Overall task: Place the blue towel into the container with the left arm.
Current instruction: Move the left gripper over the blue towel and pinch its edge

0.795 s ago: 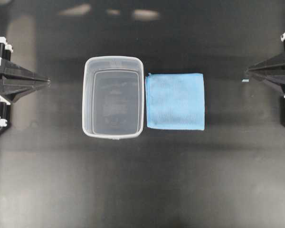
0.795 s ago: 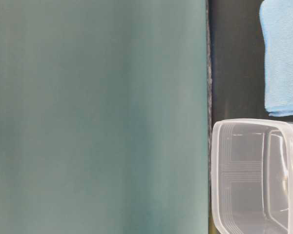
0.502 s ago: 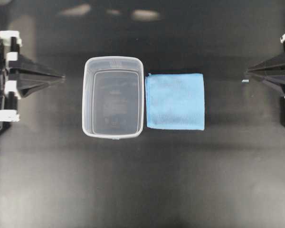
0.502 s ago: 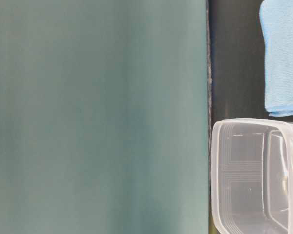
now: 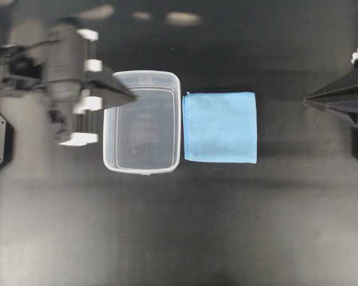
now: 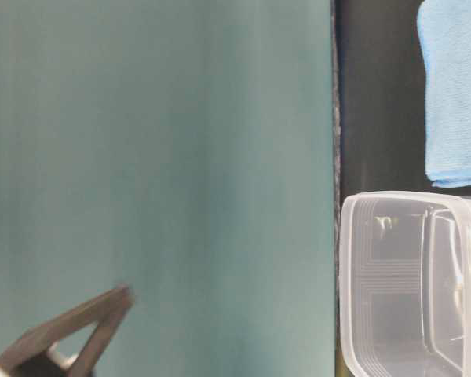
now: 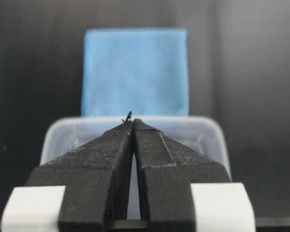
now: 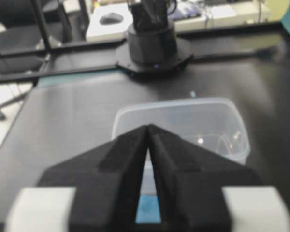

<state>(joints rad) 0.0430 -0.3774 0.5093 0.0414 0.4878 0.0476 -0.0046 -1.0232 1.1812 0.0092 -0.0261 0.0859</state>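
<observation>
Overhead: blue towel (image 5: 220, 127) lies flush beside container (image 5: 142, 166) rim.

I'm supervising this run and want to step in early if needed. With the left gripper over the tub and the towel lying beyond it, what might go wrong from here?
1. The left gripper is shut with its tips over the tub; coming in low, it may knock the light tub.
2. The towel lies flat right beside the tub; shut jaws cannot pinch it and might only push it.
3. A corner grip could drape the towel over the rim.
</observation>
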